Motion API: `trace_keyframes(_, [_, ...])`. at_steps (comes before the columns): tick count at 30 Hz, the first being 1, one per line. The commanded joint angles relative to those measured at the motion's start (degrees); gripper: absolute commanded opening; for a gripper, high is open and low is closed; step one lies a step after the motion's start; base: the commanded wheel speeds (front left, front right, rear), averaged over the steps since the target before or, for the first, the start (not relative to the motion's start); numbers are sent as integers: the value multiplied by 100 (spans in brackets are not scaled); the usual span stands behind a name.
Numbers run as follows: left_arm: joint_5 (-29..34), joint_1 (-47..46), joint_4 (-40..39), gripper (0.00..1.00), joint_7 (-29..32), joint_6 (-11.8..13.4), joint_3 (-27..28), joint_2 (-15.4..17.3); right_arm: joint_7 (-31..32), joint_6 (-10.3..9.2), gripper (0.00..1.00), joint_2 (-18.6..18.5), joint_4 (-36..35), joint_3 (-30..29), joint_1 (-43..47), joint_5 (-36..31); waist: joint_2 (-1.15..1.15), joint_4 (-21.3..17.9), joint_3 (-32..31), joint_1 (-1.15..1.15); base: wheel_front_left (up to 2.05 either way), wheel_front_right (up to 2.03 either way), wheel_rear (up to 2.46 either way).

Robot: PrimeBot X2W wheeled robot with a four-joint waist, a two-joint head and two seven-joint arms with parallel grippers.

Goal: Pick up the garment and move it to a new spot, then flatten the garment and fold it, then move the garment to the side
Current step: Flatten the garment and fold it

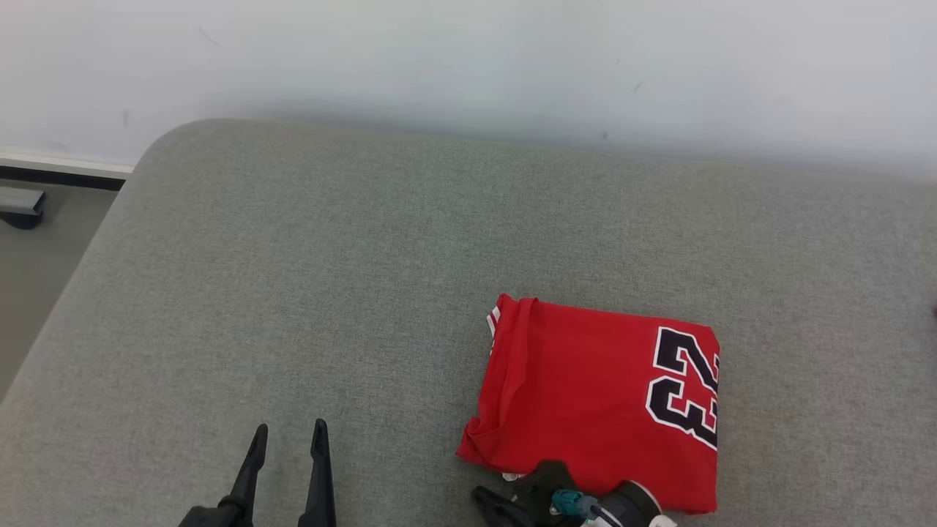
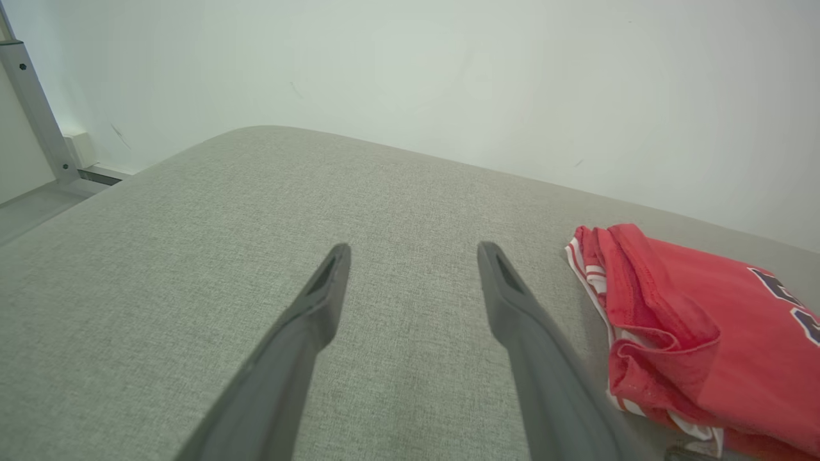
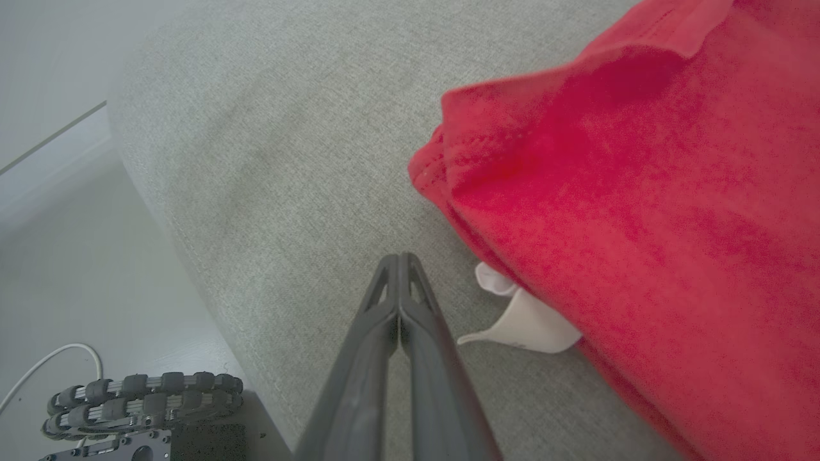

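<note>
The folded red jersey (image 1: 585, 395) lies at 4 o'clock on the grey woven cushion (image 1: 293, 256); it is a soft rectangle of porous knit, with black-and-white numerals (image 1: 688, 388) at its 3 o'clock edge and a white label (image 3: 525, 320) poking from beneath. Folding looks complete, so the shift aside is judged the step in hand; the right gripper (image 3: 398, 259), fingers pressed together and empty, is just beside the jersey's 6 o'clock edge; the left gripper (image 1: 290, 426), fingers spread, is at 7 o'clock, well apart. The next move likely calls for a hold through all layers, lest the slack stack unfold.
</note>
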Motion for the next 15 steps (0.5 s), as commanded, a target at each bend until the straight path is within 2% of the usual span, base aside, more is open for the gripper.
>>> trace_keyframes(1, [7, 25, 0, 100, -14, 7, -3, -6, -31, -15, 0, 13, -46, 57, 36, 81, 0, -7, 10, 0, 0, 0, 0])
trace_keyframes(8, [5, -26, -12, 100, -14, 11, 52, -6, -334, -15, 0, 13, -589, -82, -152, 593, 0, -62, 54, 0, 0, 0, 0])
trace_keyframes(13, [18, -15, -26, 100, -14, 16, 77, -6, -551, -15, 0, 11, -1197, -537, -113, 767, 0, -102, 29, 0, 0, 0, 0])
trace_keyframes(14, [31, -13, -41, 100, -14, 19, 87, -6, -624, -15, 4, 12, -1320, -665, -73, 721, 0, -107, 14, 0, 0, 0, 0])
trace_keyframes(15, [49, -7, -68, 100, -14, 19, 102, -5, -701, -15, 93, 12, -1445, -817, -17, 674, 0, -114, 1, 0, 0, 0, 0])
